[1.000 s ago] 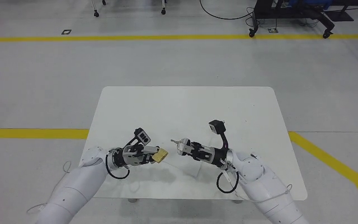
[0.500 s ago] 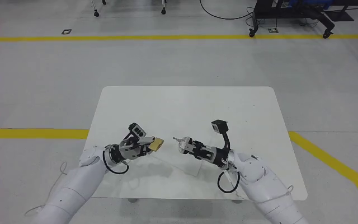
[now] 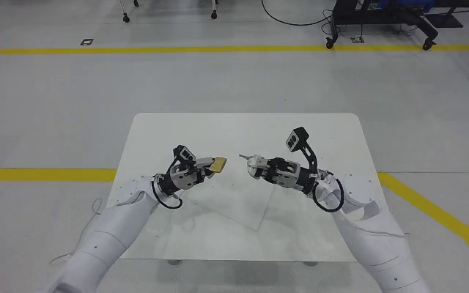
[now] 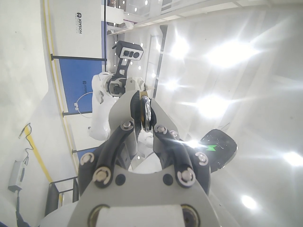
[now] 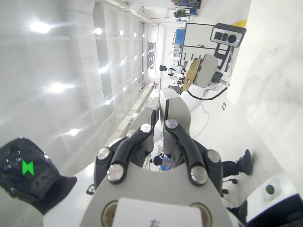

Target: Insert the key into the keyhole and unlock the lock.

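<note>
A brass padlock [image 3: 215, 165] is held above the white table [image 3: 308, 124], with my left gripper [image 3: 204, 171] shut on it. In the left wrist view its steel shackle [image 4: 145, 114] sits between the fingers of the left gripper [image 4: 142, 98]. My right gripper [image 3: 256, 168] is shut on a small silver key [image 3: 244, 157], whose tip points at the padlock across a short gap. From the right wrist view, the right gripper [image 5: 161, 96] has its fingers pressed together, and the padlock [image 5: 190, 74] faces it a little way off.
The two grippers face each other over the middle of the table. Yellow floor lines [image 3: 220, 49] run beyond and beside the table. A wheeled cart [image 3: 381, 22] stands far back on the right.
Both arms have moved away from the table's near edge toward its middle, each keeping its hold. Padlock and key still face each other with a small gap.
</note>
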`<state>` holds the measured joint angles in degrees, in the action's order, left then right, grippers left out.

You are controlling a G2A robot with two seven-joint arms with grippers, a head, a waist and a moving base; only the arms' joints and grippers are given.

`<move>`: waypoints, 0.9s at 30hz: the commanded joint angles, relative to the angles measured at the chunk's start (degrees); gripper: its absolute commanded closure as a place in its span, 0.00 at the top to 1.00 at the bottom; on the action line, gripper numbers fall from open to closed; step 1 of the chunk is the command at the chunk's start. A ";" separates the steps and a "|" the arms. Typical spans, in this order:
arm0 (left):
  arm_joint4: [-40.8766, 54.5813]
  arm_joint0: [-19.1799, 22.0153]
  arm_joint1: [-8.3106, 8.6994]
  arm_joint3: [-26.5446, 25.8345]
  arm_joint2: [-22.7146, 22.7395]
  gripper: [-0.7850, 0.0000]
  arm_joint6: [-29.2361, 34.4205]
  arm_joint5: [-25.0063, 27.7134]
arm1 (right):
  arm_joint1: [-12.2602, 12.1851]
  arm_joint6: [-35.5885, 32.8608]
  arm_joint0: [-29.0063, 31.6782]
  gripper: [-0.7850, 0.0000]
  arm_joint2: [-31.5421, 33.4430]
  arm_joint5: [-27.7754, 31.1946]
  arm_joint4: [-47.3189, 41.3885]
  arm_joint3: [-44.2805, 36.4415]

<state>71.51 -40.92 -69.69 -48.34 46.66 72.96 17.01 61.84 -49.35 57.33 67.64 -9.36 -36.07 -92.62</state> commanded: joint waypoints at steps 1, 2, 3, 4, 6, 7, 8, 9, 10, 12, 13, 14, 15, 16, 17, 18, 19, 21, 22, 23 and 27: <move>0.62 0.71 -0.74 1.77 -0.32 0.00 0.53 -0.21 | -0.09 1.14 -0.67 0.00 -0.07 -8.52 -0.11 -1.05; 1.15 0.92 -1.18 2.56 -0.62 0.00 1.36 -0.85 | -0.16 1.95 -1.08 0.00 -0.03 -11.45 0.22 -1.72; 2.08 1.15 -1.61 3.51 -0.80 0.00 2.59 -1.81 | -0.19 3.10 -1.35 0.00 0.18 -13.40 0.35 -2.46; 2.72 1.47 -2.04 4.62 -1.08 0.00 4.07 -3.06 | -0.24 4.40 -1.46 0.00 0.33 -14.88 0.97 -3.28; 5.22 2.01 -2.99 7.24 -1.57 0.00 8.08 -7.22 | -0.31 5.81 -1.00 0.00 0.39 -16.70 1.45 -5.17; 6.24 2.39 -3.49 8.89 -1.84 0.00 9.70 -9.24 | -0.32 5.98 -0.52 0.00 0.45 -16.51 1.18 -6.15; 7.79 2.66 -4.05 10.42 -1.99 0.00 11.59 -11.40 | -0.30 5.97 0.19 0.00 0.49 -15.99 0.61 -6.77; 9.55 2.81 -4.65 11.79 -2.19 0.00 14.13 -14.05 | -0.29 5.95 0.49 0.00 0.49 -15.81 0.32 -6.87; 10.69 3.01 -5.23 12.87 -2.57 0.00 15.04 -16.77 | -0.29 5.95 0.49 0.00 0.49 -15.81 0.32 -6.87; 10.66 3.38 -5.70 13.64 -3.07 0.00 15.04 -18.33 | -0.29 5.95 0.49 0.00 0.49 -15.81 0.32 -6.87; 10.66 3.38 -5.70 13.64 -3.07 0.00 15.04 -18.33 | -0.29 5.95 0.49 0.00 0.49 -15.81 0.32 -6.87; 10.66 3.38 -5.70 13.64 -3.07 0.00 15.04 -18.33 | -0.29 5.95 0.49 0.00 0.49 -15.81 0.32 -6.87; 10.66 3.38 -5.70 13.64 -3.07 0.00 15.04 -18.33 | -0.29 5.95 0.49 0.00 0.49 -15.81 0.32 -6.87; 10.66 3.38 -5.70 13.64 -3.07 0.00 15.04 -18.33 | -0.29 5.95 0.49 0.00 0.49 -15.81 0.32 -6.87; 10.66 3.38 -5.70 13.64 -3.07 0.00 15.04 -18.33 | -0.29 5.95 0.49 0.00 0.49 -15.81 0.32 -6.87; 10.66 3.38 -5.70 13.64 -3.07 0.00 15.04 -18.33 | -0.29 5.95 0.49 0.00 0.49 -15.81 0.32 -6.87; 10.66 3.38 -5.70 13.64 -3.07 0.00 15.04 -18.33 | -0.29 5.95 0.49 0.00 0.49 -15.81 0.32 -6.87; 10.66 3.38 -5.70 13.64 -3.07 0.00 15.04 -18.33 | -0.29 5.95 0.49 0.00 0.49 -15.81 0.32 -6.87; 10.66 3.38 -5.70 13.64 -3.07 0.00 15.04 -18.33 | -0.29 5.95 0.49 0.00 0.49 -15.81 0.32 -6.87; 10.66 3.38 -5.70 13.64 -3.07 0.00 15.04 -18.33 | -0.29 5.95 0.49 0.00 0.49 -15.81 0.32 -6.87; 9.38 1.27 -5.49 11.56 -2.63 0.00 13.25 -18.40 | -0.43 4.19 1.78 0.00 1.45 -17.44 -2.76 -6.98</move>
<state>81.06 -38.90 -75.28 -36.28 43.78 86.61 -1.01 61.50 -43.88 58.88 68.55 -25.52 -37.34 -99.78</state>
